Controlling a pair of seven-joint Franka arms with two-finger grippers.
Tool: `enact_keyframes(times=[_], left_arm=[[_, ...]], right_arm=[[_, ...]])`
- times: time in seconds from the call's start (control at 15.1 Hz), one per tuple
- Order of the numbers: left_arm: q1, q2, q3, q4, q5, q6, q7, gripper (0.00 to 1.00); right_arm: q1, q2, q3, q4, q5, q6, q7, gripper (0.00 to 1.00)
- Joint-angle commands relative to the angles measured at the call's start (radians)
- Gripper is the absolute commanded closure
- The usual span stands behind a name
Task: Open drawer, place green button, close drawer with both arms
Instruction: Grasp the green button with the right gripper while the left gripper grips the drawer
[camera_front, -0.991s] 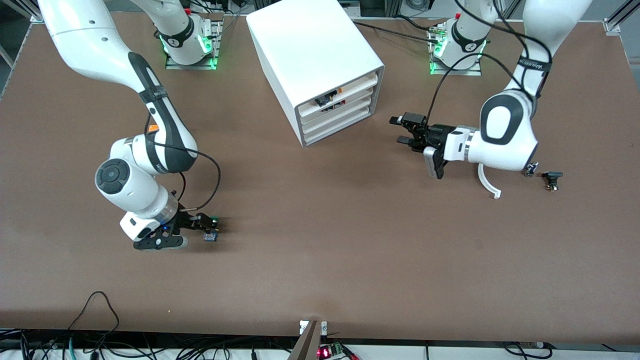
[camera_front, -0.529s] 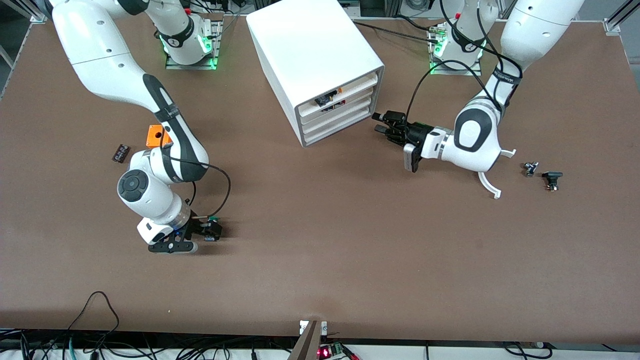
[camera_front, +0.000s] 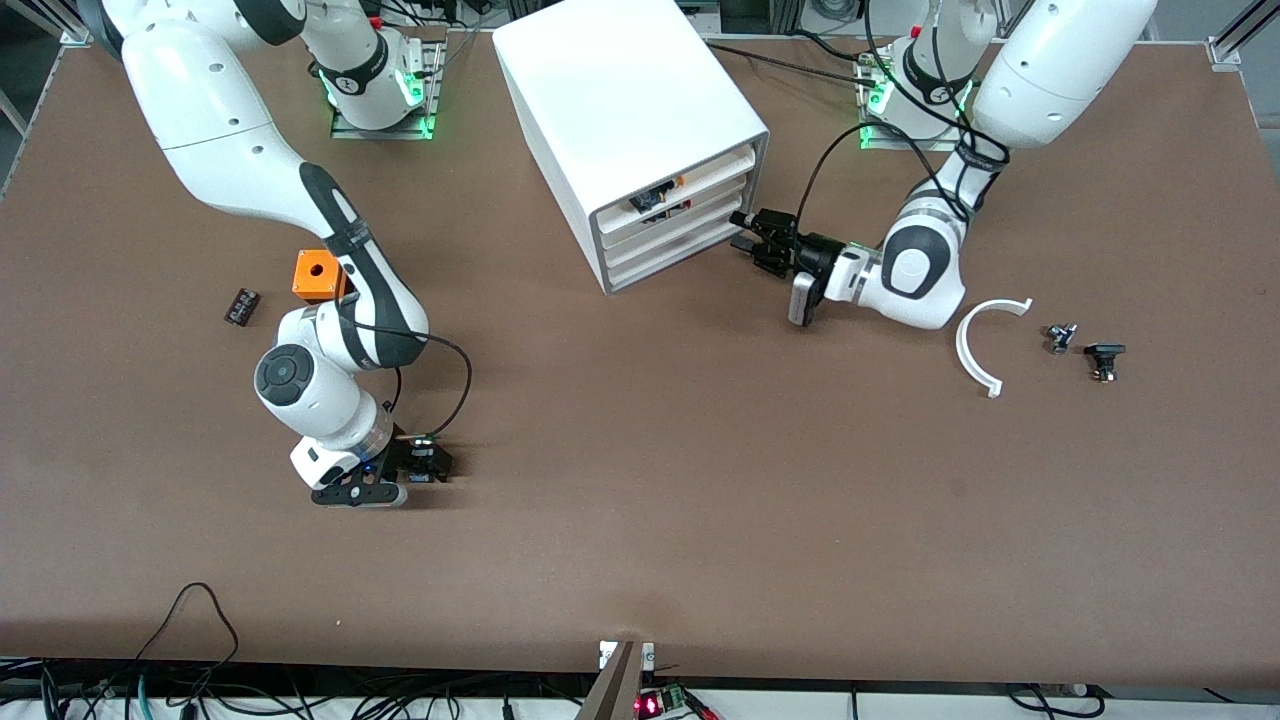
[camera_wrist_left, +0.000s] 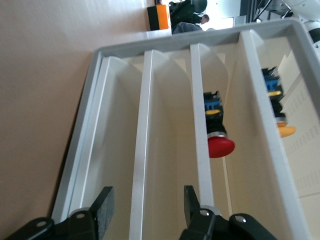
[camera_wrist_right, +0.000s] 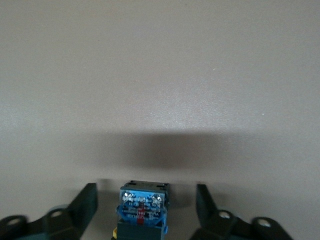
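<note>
Two things are going on at once. The left gripper (camera_front: 748, 233) is sitting right at the cabinet (camera_front: 630, 120) front, at the corner toward the left arm's end, level with the lower drawers. In the left wrist view its fingers (camera_wrist_left: 102, 207) are spread wide, with a drawer (camera_wrist_left: 137, 165) front edge lined up between them, gripping nothing. So the open-drawer step is just starting: no drawer looks pulled out.

The right gripper (camera_front: 428, 467) is down at the table, well nearer the front camera than the cabinet, toward the right arm's end. The button (camera_front: 425, 443) is sitting between its fingers (camera_wrist_right: 82, 205), green cap showing from the front, blue contact block in the wrist view. The fingers are spread with clear gaps either side, so it is not gripped.

Next, as I read it: the left is needing to pinch that drawer edge and pull straight out along the cabinet's angle. The right is needing to close squarely on the button body, which is tiny and probably slips or tips easily.

The orange cube (camera_front: 313, 274) is irrelevant, leave it.
</note>
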Motion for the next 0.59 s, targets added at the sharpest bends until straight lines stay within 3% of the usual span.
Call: enact_keyframes(times=[0.0, 0.2, 0.4, 0.53], left_arm=[[-0.026, 0.004, -0.002, -0.033, -0.044, 0.028, 0.055, 0.37], [-0.041, 0.008, -0.008, -0.049, -0.061, 0.033, 0.055, 0.47], [-0.074, 0.017, -0.010, -0.056, -0.099, 0.051, 0.055, 0.60], [-0.098, 0.033, -0.011, -0.056, -0.130, 0.062, 0.055, 0.83]], right_arm=[[0.002, 0.008, 0.002, 0.018, -0.014, 0.007, 0.022, 0.54], [0.004, 0.008, 0.004, 0.018, -0.012, 0.007, 0.023, 0.96], [-0.002, 0.007, 0.004, 0.021, -0.006, 0.012, 0.026, 1.00], [-0.005, 0.001, 0.004, 0.036, 0.000, -0.002, 0.019, 1.00]])
